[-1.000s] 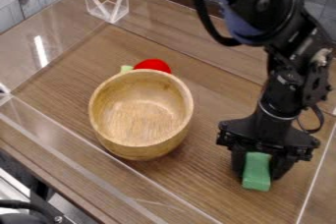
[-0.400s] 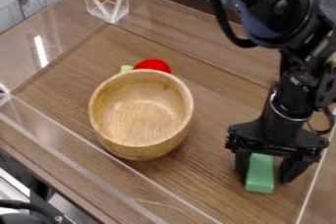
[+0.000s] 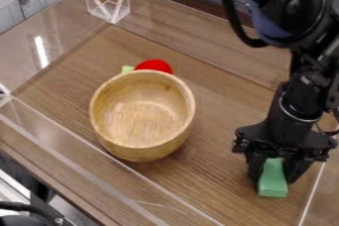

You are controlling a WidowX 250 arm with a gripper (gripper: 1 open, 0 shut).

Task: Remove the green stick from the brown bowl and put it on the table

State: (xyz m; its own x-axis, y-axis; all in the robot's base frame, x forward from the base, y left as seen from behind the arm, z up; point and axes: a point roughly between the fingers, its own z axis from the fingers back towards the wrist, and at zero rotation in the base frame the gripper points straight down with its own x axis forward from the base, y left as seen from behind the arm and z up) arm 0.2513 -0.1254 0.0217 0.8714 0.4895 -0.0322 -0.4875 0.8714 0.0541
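The brown bowl [image 3: 142,114] sits empty at the middle of the table [image 3: 79,71]. To its right, my gripper [image 3: 281,168] points straight down with its black fingers [image 3: 252,161] pressed on either side of the green stick [image 3: 275,179]. The stick stands on end between them, well outside the bowl, and its lower end meets the tabletop.
A small red round object [image 3: 155,67] lies just behind the bowl, with a bit of green [image 3: 127,69] beside it. Clear acrylic walls [image 3: 54,141] border the table, one close to the gripper's right. A clear folded stand [image 3: 106,5] is at the back left.
The gripper and the green stick between its fingers have drifted slightly to the right, and the wrist has rolled a little. The bowl and the red object have not moved.
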